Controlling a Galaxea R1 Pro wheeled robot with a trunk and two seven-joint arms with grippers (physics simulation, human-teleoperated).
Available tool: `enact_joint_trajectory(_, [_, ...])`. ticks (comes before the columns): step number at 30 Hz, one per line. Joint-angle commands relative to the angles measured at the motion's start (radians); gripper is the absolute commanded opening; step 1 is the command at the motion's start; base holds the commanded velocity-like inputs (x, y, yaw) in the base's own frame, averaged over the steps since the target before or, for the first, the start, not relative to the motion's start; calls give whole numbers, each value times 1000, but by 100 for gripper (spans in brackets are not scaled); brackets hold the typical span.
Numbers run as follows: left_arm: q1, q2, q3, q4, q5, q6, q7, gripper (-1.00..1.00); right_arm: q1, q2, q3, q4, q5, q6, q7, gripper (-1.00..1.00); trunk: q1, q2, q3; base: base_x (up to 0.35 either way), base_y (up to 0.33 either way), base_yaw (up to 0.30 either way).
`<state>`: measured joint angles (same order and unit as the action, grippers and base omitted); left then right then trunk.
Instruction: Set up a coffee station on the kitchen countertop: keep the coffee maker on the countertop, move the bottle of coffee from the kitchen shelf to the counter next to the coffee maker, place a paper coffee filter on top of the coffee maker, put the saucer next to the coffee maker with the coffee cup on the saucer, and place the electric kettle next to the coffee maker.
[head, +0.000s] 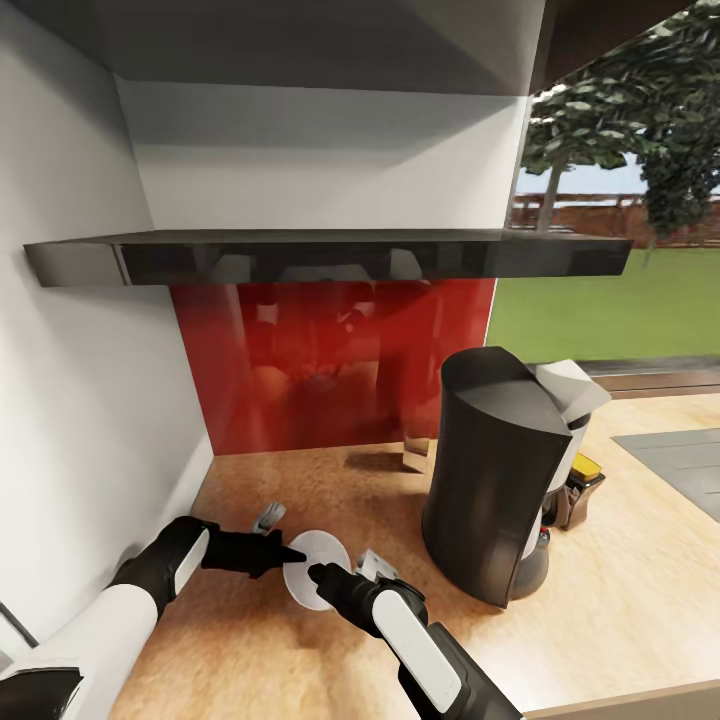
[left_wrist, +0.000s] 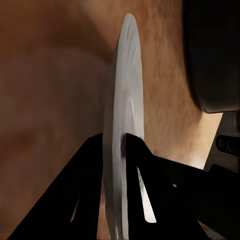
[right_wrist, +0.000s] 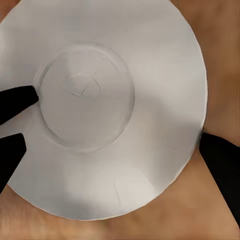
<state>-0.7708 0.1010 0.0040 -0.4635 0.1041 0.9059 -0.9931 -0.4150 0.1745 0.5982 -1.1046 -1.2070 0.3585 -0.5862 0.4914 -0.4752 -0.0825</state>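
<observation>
- I see the saucer (head: 318, 570), a flat white round plate, low over the tan bench (head: 620, 600), between my two sets of fingers.
- My left gripper (left_wrist: 114, 145) is clamped on the saucer's rim: in the left wrist view the plate stands edge-on, with one dark finger (left_wrist: 90, 170) on each face of it.
- In the right wrist view I look straight at the saucer's round face (right_wrist: 100, 105), with its faint inner ring; one of the left arm's dark fingertips (right_wrist: 15, 102) bites in at one edge.
- My right gripper (head: 322, 574) sits at the saucer's near edge in the head view. One of its fingers (right_wrist: 220, 160) shows just beside the plate's rim, on the side opposite the left fingers. I cannot tell whether the right fingers are open or closed, nor whether they touch the plate.
- Whether the saucer rests on the bench or hangs just above it, I cannot tell.
- The coffee maker (head: 495, 470), tall and dark grey with a white filter basket, stands on the bench beyond my right fingers, near the saucer but apart from it.
- Something with a yellow top (head: 585, 470) peeks out behind the coffee maker; I cannot make it out.
- Above my fingers runs the dark glossy kitchen shelf (head: 330, 255), with a red backsplash (head: 330, 370) beneath it.
</observation>
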Motion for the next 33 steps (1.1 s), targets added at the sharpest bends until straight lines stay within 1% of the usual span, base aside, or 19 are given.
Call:
enact_joint_trajectory(1, [-1,0,-1,0,-6,-1,0,-100,-1,0,0,-1,-6,4,-8,100,1,-2,-2,0,0,0])
enact_joint_trajectory(16, [-1,2,2,0,-4,-1,-2,-100,-1,0,1,-4,-6,4,-8,100,1,-2,-2,0,0,0])
enact_joint_trajectory(20, [-2,6,3,0,-4,-1,-2,-100,-1,0,2,-10,-5,4,-9,100,1,-2,-2,0,0,0])
enact_joint_trajectory(22, [-2,14,5,0,-5,-1,-2,-100,-1,0,2,-13,-5,4,-9,100,1,-2,-2,0,0,0])
enact_joint_trajectory(23, [-3,31,5,0,-5,-1,-2,-100,-1,0,1,-13,-5,4,-9,100,1,-2,-2,0,0,0])
enact_joint_trajectory(25, [-4,54,5,0,-4,-1,-2,-100,-1,0,1,-13,-4,4,-9,100,1,-2,-2,0,0,0])
enact_joint_trajectory(26, [-6,71,6,0,-4,-1,-2,-100,-1,0,1,-14,-4,4,-9,100,1,-2,-2,0,0,0])
enact_joint_trajectory(28, [-8,86,6,0,-5,-1,-2,-100,-1,0,1,-15,-4,4,-9,100,1,-2,-2,0,0,0])
enact_joint_trajectory(29, [-9,108,6,0,-6,-1,-2,-100,-1,0,2,-22,-4,4,-9,100,1,-2,-2,0,0,0])
enact_joint_trajectory(30, [-9,119,6,0,-6,-1,-2,-100,-1,0,2,-28,-3,4,-9,100,1,-2,-2,0,0,0])
enact_joint_trajectory(31, [-9,124,6,0,-6,-1,-2,-100,-1,0,2,-30,-3,4,-9,100,1,-2,-2,0,0,0])
enact_joint_trajectory(33, [-11,156,8,0,-3,2,-2,-100,-1,0,2,-40,-3,4,-9,100,1,-2,-2,0,0,0])
